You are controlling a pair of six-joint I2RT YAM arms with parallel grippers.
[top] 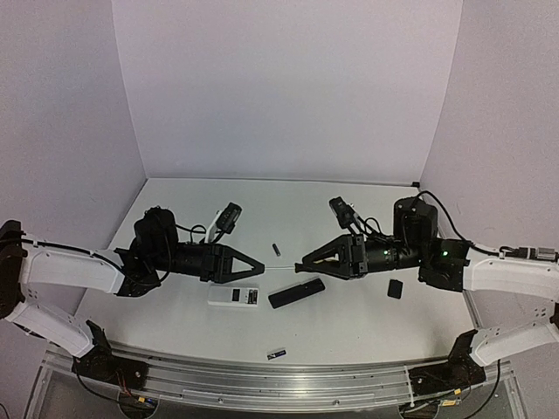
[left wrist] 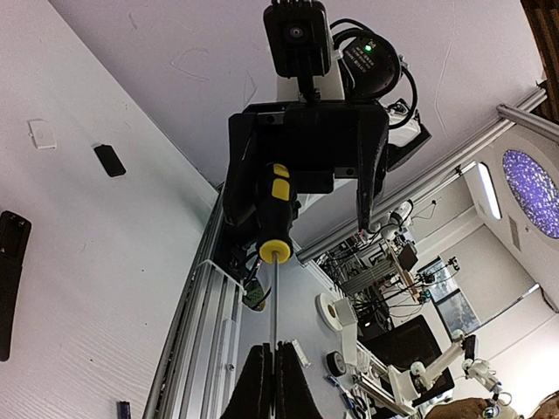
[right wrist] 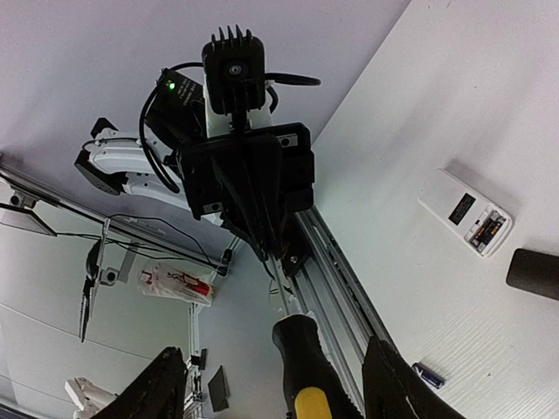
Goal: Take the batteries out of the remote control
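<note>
The white remote lies face down with its compartment open, and batteries show inside it. One loose battery lies behind the grippers. Another lies near the front edge and also shows in the right wrist view. My left gripper is shut on the metal shaft of a yellow-and-black screwdriver, held level above the table. My right gripper is open, its fingers standing wide on either side of the screwdriver's handle.
A black remote lies right of the white one. A small flat black cover lies under my right arm. The aluminium rail runs along the table's front edge.
</note>
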